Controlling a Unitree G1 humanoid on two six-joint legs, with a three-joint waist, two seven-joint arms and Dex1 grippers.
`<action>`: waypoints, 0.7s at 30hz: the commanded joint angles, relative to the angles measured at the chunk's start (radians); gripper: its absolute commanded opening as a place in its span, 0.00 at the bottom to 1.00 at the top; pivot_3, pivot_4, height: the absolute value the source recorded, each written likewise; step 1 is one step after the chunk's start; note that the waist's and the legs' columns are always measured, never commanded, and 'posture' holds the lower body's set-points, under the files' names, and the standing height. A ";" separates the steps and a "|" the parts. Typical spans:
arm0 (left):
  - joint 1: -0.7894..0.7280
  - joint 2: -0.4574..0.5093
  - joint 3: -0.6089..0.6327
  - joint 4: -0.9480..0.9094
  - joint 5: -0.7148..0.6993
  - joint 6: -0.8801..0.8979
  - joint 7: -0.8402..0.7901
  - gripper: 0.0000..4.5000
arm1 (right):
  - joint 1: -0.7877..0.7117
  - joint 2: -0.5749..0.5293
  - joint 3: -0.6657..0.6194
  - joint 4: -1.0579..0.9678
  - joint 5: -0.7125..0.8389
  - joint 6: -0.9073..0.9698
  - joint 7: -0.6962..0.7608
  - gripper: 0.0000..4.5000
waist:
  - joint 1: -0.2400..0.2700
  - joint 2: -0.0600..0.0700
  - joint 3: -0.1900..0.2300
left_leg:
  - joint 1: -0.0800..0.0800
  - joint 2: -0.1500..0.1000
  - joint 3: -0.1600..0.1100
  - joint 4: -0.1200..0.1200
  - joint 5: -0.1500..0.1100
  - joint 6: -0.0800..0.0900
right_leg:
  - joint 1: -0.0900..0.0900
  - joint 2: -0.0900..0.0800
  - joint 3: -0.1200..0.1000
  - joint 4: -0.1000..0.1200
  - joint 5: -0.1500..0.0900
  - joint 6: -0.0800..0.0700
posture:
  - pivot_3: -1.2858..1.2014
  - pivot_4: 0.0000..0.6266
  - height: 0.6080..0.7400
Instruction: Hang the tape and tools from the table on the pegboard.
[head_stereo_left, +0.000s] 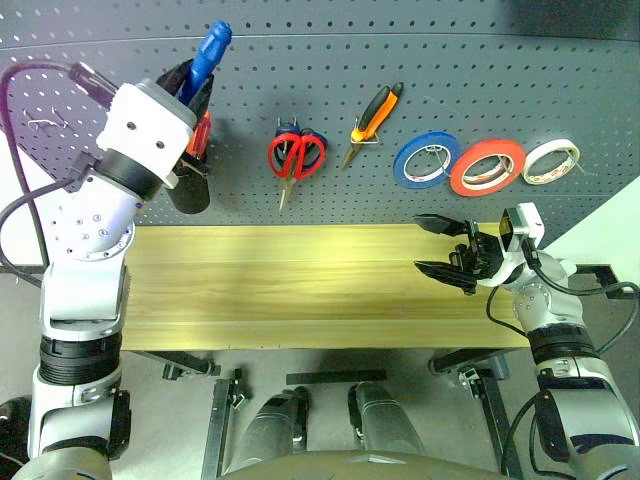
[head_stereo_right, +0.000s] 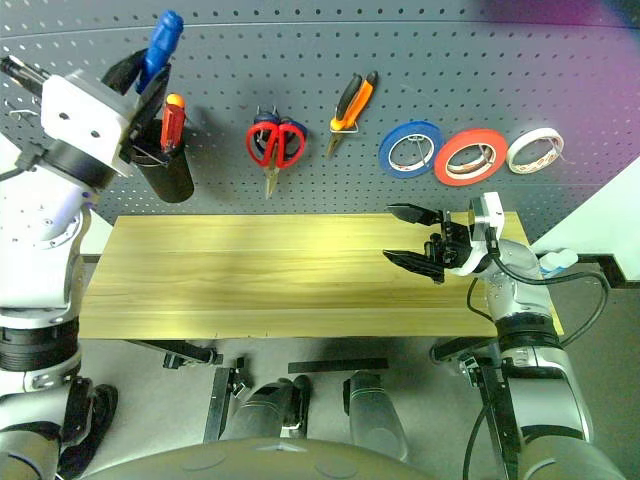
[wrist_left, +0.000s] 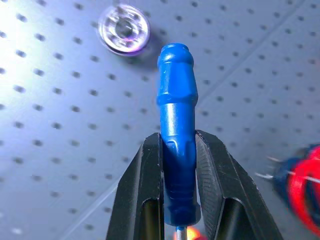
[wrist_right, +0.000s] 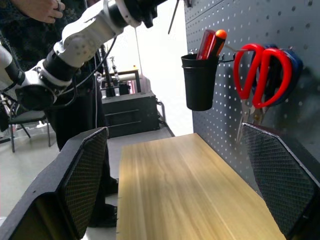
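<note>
- Left gripper (wrist_left: 177, 165) clamped on the blue-handled screwdriver (wrist_left: 176, 145), held up in front of the pegboard (head_stereo_left: 450, 70), above the black cup (head_stereo_right: 170, 172).
- The cup hangs on the board and holds a red-and-yellow-handled screwdriver (head_stereo_right: 172, 120).
- Red-handled scissors (head_stereo_left: 297, 155) hang on the pegboard, blue-handled scissors behind them; pliers (head_stereo_left: 373, 120) on a hook to their right.
- Red-orange tape (head_stereo_left: 487, 166) hangs between the blue roll (head_stereo_left: 426, 160) and the cream-white roll (head_stereo_left: 551, 161).
- Right gripper (head_stereo_left: 440, 245) spread wide, empty, over the right end of the wooden table (head_stereo_left: 280, 290).
- A person's hand (wrist_right: 37, 9) appears at the edge of the right wrist view.
</note>
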 joint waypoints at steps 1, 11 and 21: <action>-0.031 0.020 0.046 0.028 -0.026 -0.059 -0.017 0.11 | -0.020 -0.011 -0.005 -0.003 0.006 -0.017 0.005 1.00 | 0.000 0.000 0.000 | 0.001 0.000 0.000 0.000 0.000 0.000 | 0.001 0.000 0.000 0.000 0.000 0.000 | 0.45 0.21 1.00; -0.096 0.013 0.098 0.259 -0.085 -0.178 -0.023 0.11 | 0.003 -0.028 -0.011 -0.033 -0.002 -0.004 0.005 1.00 | -0.001 0.000 0.000 | 0.004 0.000 0.000 0.000 0.000 0.000 | 0.003 0.000 0.000 0.000 0.000 0.000 | 0.44 0.27 1.00; -0.126 -0.022 0.089 0.397 -0.165 -0.268 -0.072 0.11 | 0.028 -0.049 -0.017 -0.075 0.000 0.019 0.005 1.00 | -0.002 0.000 0.000 | 0.004 0.000 0.000 0.000 -0.001 0.001 | 0.003 0.000 0.001 0.000 0.000 0.000 | 0.43 0.29 1.00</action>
